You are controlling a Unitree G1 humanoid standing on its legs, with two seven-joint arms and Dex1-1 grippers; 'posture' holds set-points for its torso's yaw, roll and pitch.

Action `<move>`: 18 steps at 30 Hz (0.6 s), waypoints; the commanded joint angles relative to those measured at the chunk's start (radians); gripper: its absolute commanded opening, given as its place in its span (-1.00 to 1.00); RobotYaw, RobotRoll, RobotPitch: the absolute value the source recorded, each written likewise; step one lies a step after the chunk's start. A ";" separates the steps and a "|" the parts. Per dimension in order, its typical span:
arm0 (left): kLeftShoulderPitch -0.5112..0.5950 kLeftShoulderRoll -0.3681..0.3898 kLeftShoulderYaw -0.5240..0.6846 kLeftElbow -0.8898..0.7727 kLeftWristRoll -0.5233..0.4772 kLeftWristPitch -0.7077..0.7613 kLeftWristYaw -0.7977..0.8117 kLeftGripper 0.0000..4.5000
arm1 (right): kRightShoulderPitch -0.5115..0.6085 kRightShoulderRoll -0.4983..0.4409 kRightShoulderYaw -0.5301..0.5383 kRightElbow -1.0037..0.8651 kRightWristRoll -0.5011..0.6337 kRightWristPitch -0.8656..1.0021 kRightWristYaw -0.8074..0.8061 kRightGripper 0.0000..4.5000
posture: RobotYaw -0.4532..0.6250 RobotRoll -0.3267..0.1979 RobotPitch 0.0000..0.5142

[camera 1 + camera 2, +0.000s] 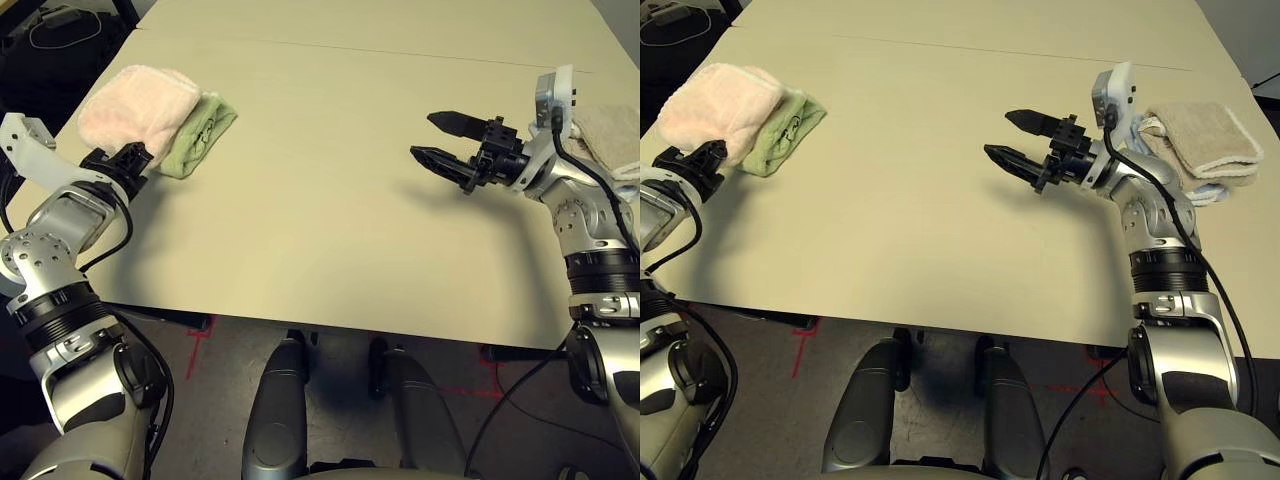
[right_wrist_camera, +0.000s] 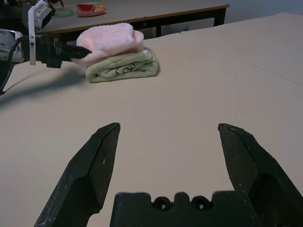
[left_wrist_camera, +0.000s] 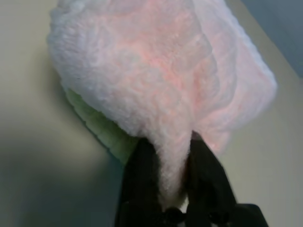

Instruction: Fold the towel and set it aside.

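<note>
My left gripper [image 3: 173, 163] pinches a fold of the pink towel [image 1: 140, 100], folded at upper left of the frame atop the green towel [image 1: 205, 130]. My right gripper [image 1: 435, 140] hovers wide, mid-right, empty.

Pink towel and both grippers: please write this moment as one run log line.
pink towel: folded, lying on green towel | left gripper: shut on pink towel edge | right gripper: open, above table | beige towel: right side
</note>
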 commanded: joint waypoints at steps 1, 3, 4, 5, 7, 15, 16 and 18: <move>-0.010 0.029 -0.039 0.013 0.028 0.003 -0.044 0.06 | 0.003 -0.008 0.006 0.007 -0.005 -0.007 0.009 1.00 | 0.12 0.25 -0.13; -0.016 0.045 -0.058 0.017 0.029 0.019 -0.071 0.42 | 0.006 -0.008 0.006 0.003 -0.005 -0.005 0.007 1.00 | 0.12 0.25 -0.14; -0.021 0.047 -0.057 0.017 0.024 0.024 -0.072 0.58 | 0.007 -0.009 0.006 0.001 -0.005 -0.005 0.007 1.00 | 0.12 0.25 -0.14; -0.025 0.048 -0.053 0.012 0.015 0.032 -0.075 0.76 | 0.008 -0.009 0.006 0.000 -0.005 -0.004 0.007 1.00 | 0.12 0.25 -0.14; -0.031 0.056 -0.051 0.007 0.003 0.055 -0.085 0.99 | 0.006 -0.010 0.006 0.001 -0.006 -0.003 0.008 1.00 | 0.12 0.25 -0.15; -0.098 0.174 -0.102 0.010 -0.094 0.314 -0.247 0.99 | -0.008 -0.010 0.004 0.018 -0.012 -0.011 0.009 1.00 | 0.12 0.25 -0.14; -0.113 0.181 -0.101 0.011 -0.116 0.364 -0.262 0.99 | -0.009 -0.010 0.003 0.021 -0.013 -0.012 0.009 1.00 | 0.12 0.25 -0.14; -0.135 0.197 -0.118 0.014 -0.122 0.434 -0.275 0.99 | -0.011 -0.009 0.003 0.026 -0.014 -0.016 0.010 1.00 | 0.13 0.25 -0.14</move>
